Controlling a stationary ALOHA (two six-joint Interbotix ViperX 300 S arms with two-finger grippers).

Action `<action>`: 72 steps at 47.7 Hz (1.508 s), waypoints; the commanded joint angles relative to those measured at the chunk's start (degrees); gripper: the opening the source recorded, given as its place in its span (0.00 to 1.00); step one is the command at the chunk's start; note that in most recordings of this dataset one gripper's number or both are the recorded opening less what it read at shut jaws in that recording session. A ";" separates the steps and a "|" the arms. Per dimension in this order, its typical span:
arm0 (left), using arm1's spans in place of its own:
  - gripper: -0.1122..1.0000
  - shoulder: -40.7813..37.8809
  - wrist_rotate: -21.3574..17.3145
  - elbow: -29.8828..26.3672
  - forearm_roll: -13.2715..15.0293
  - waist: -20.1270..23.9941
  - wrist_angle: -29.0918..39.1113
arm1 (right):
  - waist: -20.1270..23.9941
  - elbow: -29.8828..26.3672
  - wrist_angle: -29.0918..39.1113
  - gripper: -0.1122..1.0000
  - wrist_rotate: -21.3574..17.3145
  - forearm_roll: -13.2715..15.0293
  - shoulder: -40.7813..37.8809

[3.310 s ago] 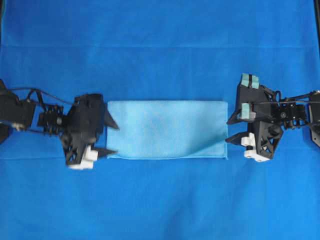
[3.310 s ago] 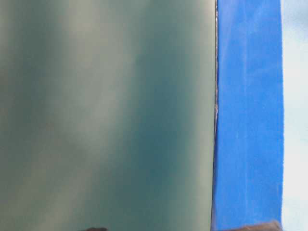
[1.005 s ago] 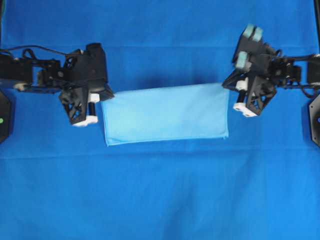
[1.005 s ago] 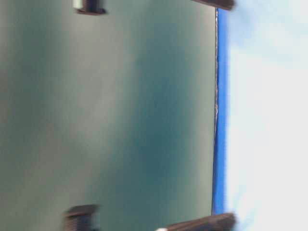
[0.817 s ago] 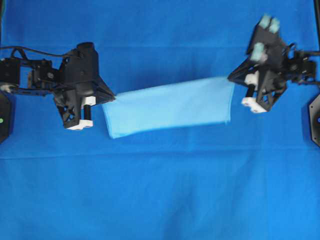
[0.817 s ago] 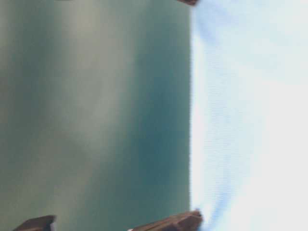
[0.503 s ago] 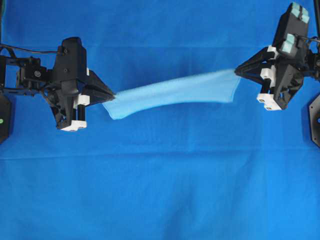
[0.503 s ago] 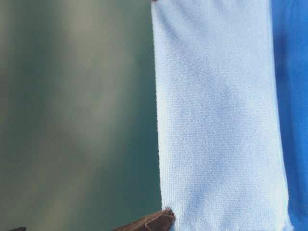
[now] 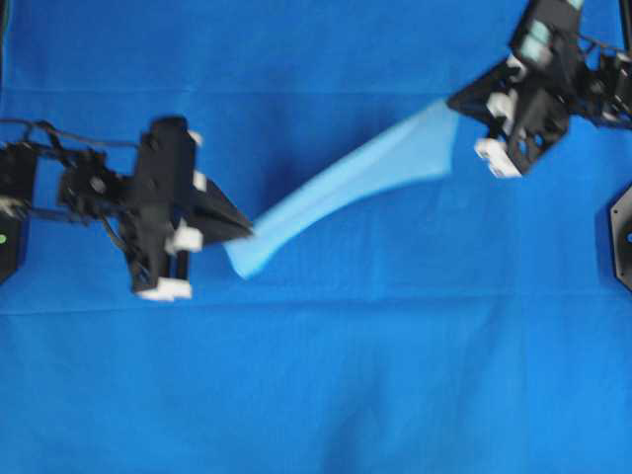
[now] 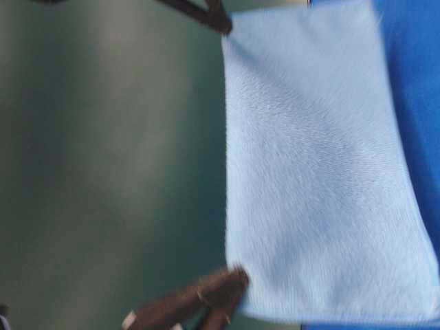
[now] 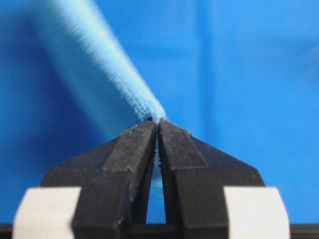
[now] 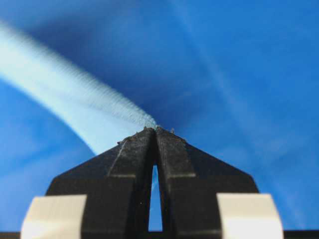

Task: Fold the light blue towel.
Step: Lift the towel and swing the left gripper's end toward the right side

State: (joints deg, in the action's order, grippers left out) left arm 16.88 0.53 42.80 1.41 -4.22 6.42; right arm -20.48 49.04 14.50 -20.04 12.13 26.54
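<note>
The light blue towel hangs folded and stretched in the air between both grippers, running diagonally from lower left to upper right. My left gripper is shut on its left end; the wrist view shows the cloth pinched at the fingertips of the left gripper. My right gripper is shut on the far right end, and the cloth leaves the tips of the right gripper. In the table-level view the towel hangs as a flat sheet.
The large darker royal-blue sheet covers the whole table under the towel. A black arm base sits at the right edge, another at the left edge.
Both grippers closed on the towel's ends and lifted it off the sheet. Since half a second ago the right gripper moved further back and the left gripper came forward and right, tilting the towel.
</note>
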 commanded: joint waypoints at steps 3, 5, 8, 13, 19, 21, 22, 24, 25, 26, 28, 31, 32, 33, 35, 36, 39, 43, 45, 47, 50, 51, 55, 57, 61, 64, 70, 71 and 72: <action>0.12 -3.96 -0.79 -5.45 0.09 -4.04 -3.08 | -2.99 -4.92 -3.60 0.11 0.62 2.11 -4.75; 0.12 -5.19 -0.97 -6.86 0.00 -4.83 -3.60 | -3.78 -6.68 -4.04 0.11 0.79 3.16 -6.77; 0.12 -6.86 -1.05 -8.88 0.00 -5.80 -3.87 | -4.48 -9.05 -4.31 0.11 0.79 4.39 -9.49; 0.12 -9.76 -1.32 -12.39 0.00 -6.94 -4.66 | -4.83 -12.92 -4.31 0.11 0.88 5.89 -13.54; 0.12 -12.30 -2.72 -15.38 -0.09 -7.91 -5.71 | -4.83 -17.58 -4.57 0.11 0.97 7.29 -17.31; 0.12 -13.10 -3.69 -16.35 -0.09 -8.17 -5.98 | -4.83 -18.81 -4.57 0.11 0.97 7.56 -18.37; 0.12 -13.45 -4.22 -16.70 -0.09 -8.26 -6.06 | -4.83 -19.34 -4.57 0.11 0.97 7.65 -18.72; 0.12 -14.15 -5.36 -17.31 -0.09 -8.35 -6.24 | -4.83 -20.21 -4.57 0.11 1.05 7.82 -19.42; 0.12 -14.59 -6.15 -17.75 -0.09 -8.35 -6.24 | -4.83 -20.57 -4.57 0.11 1.05 7.91 -19.69; 0.12 -14.85 -6.50 -17.93 -0.09 -8.35 -6.24 | -4.83 -20.83 -4.57 0.11 1.05 8.09 -19.86; 0.12 -15.21 -6.68 -18.28 -0.09 -8.35 -6.33 | -4.83 -21.27 -4.48 0.11 1.05 8.17 -20.13; 0.12 -15.64 -7.03 -18.54 -0.09 -8.35 -6.50 | -4.83 -21.27 -4.48 0.11 1.05 8.35 -20.21; 0.12 -15.73 -7.12 -18.63 -0.09 -8.35 -6.59 | -4.83 -21.18 -4.48 0.11 1.05 8.44 -20.13; 0.12 -15.73 -7.03 -18.54 -0.09 -8.35 -6.77 | -4.83 -21.09 -4.48 0.11 1.05 8.53 -20.13; 0.12 -15.82 -7.03 -18.63 -0.09 -8.35 -7.12 | -4.83 -21.01 -4.31 0.11 1.05 8.53 -20.13; 0.12 -15.91 -7.03 -18.54 -0.09 -8.35 -7.29 | -4.92 -21.01 -4.31 0.11 1.05 8.53 -20.13; 0.12 -16.17 -7.03 -18.72 -0.09 -8.35 -8.00 | -4.92 -20.48 -4.31 0.11 1.05 8.53 -19.69; 0.12 -17.14 -7.12 -19.51 -0.09 -8.35 -9.32 | -5.27 -19.42 -4.31 0.11 0.97 8.53 -18.81; 0.12 -18.02 -7.12 -20.13 -0.09 -8.35 -10.02 | -5.54 -18.54 -4.31 0.11 0.97 8.53 -18.02; 0.12 -19.25 -7.29 -21.36 -0.09 -8.35 -10.72 | -5.98 -17.49 -4.31 0.11 0.88 8.44 -17.23; 0.12 -21.18 -8.17 -23.20 -0.09 -8.26 -11.60 | -6.68 -15.47 -4.31 0.11 0.88 8.53 -15.47; 0.12 -21.88 -8.26 -23.91 -0.09 -8.35 -11.87 | -6.86 -14.77 -4.31 0.11 0.79 8.53 -14.85; 0.12 -25.05 -8.61 -27.25 -0.09 -8.09 -12.66 | -7.38 -12.22 -4.31 0.11 0.70 8.53 -12.48; 0.12 -27.25 -8.61 -29.36 -0.09 -7.91 -12.74 | -7.56 -10.90 -4.22 0.11 0.70 8.53 -11.34; 0.12 -30.67 -8.61 -33.05 -0.09 -7.73 -12.83 | -7.73 -8.26 -3.87 0.11 0.62 8.53 -8.61; 0.12 -32.96 -8.70 -35.60 -0.09 -7.56 -12.83 | -7.73 -6.77 -3.43 0.11 0.62 8.44 -6.94; 0.12 -36.74 -8.88 -40.25 -0.09 -7.29 -12.74 | -7.91 -4.66 -2.29 0.11 0.62 8.53 -4.22; 0.12 -37.09 -8.88 -40.69 -0.09 -7.29 -12.74 | -8.00 -4.31 -2.11 0.11 0.62 8.44 -3.96; 0.12 -37.44 -8.96 -41.04 -0.09 -7.21 -12.74 | -8.00 -4.13 -1.93 0.11 0.62 8.53 -3.60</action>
State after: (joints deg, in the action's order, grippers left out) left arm -20.57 -8.17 5.54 1.58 -9.40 -5.54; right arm -25.75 45.18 12.30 -19.34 20.21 21.01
